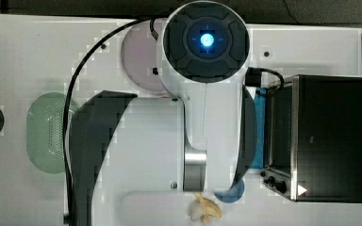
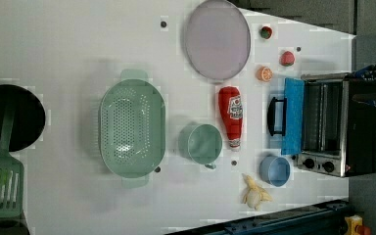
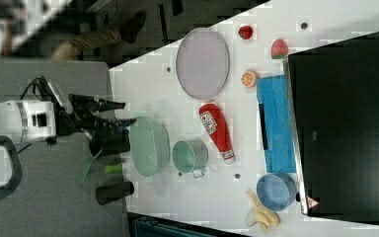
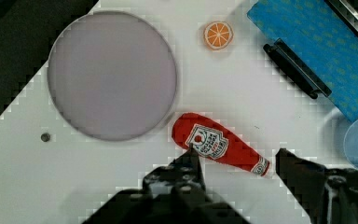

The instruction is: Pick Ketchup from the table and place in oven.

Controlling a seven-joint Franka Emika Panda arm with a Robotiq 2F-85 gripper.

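Note:
The Ketchup (image 2: 230,115) is a red squeeze bottle with a white cap, and it lies flat on the white table (image 2: 68,49). It rests between the pink plate and the oven's open blue door (image 2: 293,116). The black oven (image 2: 340,127) stands at the left view's right. In the wrist view the Ketchup (image 4: 219,149) lies just beyond my gripper (image 4: 240,170), whose dark fingers (image 4: 186,170) stand apart with nothing between them. In the right view my gripper (image 3: 121,112) hangs open high over the scene, well above the Ketchup (image 3: 217,131).
A pink plate (image 2: 217,39), a green colander (image 2: 132,128), a green cup (image 2: 203,143), a blue bowl (image 2: 274,170) and a banana (image 2: 255,192) surround the bottle. An orange slice (image 2: 264,74) and strawberries (image 2: 287,58) lie near the oven door. A black pan (image 2: 10,117) sits at the left view's left.

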